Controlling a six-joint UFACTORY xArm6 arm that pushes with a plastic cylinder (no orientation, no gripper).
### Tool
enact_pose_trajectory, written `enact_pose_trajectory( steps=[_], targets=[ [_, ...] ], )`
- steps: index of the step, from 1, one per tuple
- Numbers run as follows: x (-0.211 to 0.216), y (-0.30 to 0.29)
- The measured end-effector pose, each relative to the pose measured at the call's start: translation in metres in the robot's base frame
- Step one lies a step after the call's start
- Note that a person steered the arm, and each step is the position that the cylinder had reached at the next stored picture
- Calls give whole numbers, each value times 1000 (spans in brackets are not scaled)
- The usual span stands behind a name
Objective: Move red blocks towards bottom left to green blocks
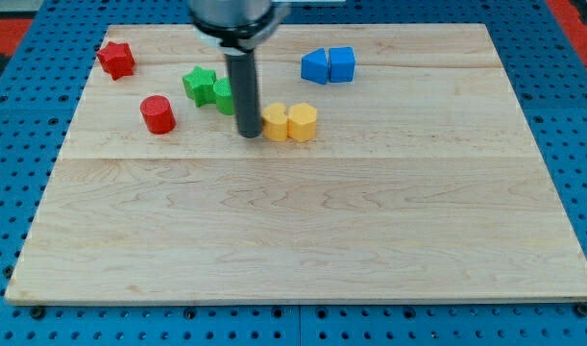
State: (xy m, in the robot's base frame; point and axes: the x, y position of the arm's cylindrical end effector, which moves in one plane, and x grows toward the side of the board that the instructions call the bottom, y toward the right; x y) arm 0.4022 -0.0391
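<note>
A red star block (115, 60) lies at the view's top left of the board. A red cylinder (158, 113) lies below and to its right. A green star block (200, 85) sits to the cylinder's upper right, with a second green block (224, 96) beside it, partly hidden behind the rod. My tip (248, 135) rests on the board just right of the second green block and touches or nearly touches the left yellow block. It is well right of both red blocks.
Two yellow blocks (276, 123) (302, 122) sit side by side right of the tip. Two blue blocks (315, 65) (342, 63) sit together near the view's top. The wooden board (303, 240) lies on a blue pegboard surface.
</note>
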Motion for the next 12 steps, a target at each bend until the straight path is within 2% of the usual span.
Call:
enact_pose_trajectory(
  steps=[1, 2, 3, 4, 5, 6, 7, 8, 10, 11, 12],
  targets=[
    [5, 40],
    [45, -23],
    [38, -127],
    [-3, -208],
    [-62, -242],
    [-109, -245],
    [-137, -263],
    [-167, -248],
    [-54, -212],
    [-83, -256],
    [-128, -230]
  ],
)
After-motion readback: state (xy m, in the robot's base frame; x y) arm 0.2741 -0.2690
